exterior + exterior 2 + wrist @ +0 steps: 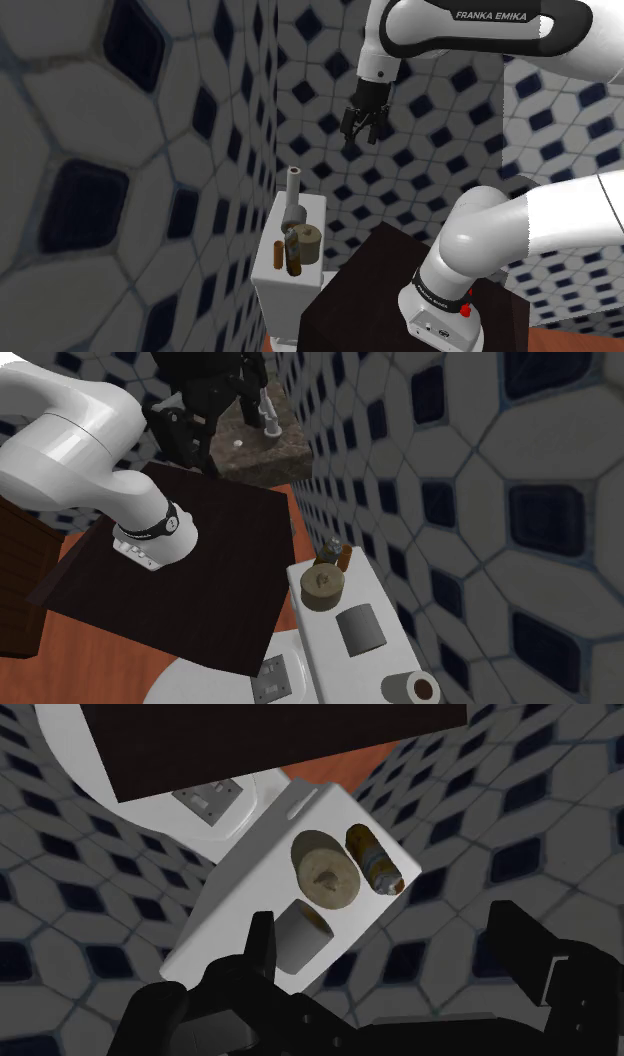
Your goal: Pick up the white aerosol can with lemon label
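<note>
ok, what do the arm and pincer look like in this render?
Arm: glossy white rounded links with dark joints; a dark band on one link reads FRANKA EMIKA in white. A black ring with white lettering and a red mark sits near its base. Pincer: all black, two blocky fingers.

Upper arm link point(497, 17): you can read "FRANKA EMIKA" in white letters.
Base collar point(437, 291): its lettering is too small for you to read.
</note>
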Robot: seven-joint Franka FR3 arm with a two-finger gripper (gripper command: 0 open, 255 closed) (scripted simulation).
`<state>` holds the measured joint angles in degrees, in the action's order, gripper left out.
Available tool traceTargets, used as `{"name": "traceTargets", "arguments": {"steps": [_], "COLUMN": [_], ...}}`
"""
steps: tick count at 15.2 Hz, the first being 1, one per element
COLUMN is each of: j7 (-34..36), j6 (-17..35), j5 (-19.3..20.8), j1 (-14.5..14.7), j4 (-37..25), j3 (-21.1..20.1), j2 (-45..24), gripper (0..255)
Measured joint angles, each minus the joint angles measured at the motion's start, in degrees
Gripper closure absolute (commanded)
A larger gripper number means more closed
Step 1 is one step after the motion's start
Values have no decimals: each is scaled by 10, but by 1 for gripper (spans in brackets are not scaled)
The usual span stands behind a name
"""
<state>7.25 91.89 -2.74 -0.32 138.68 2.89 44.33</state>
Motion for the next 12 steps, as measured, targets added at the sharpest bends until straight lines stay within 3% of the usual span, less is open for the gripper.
{"name": "traceTargets", "arguments": {"steps": [4, 12], "j7": [29, 139], "j6": [30, 147], "j5": [-4, -3], "j1": [1, -1], "j4": [15, 41], "j3": [-23, -96], "j2": [-24, -152], "gripper": [0, 0]}}
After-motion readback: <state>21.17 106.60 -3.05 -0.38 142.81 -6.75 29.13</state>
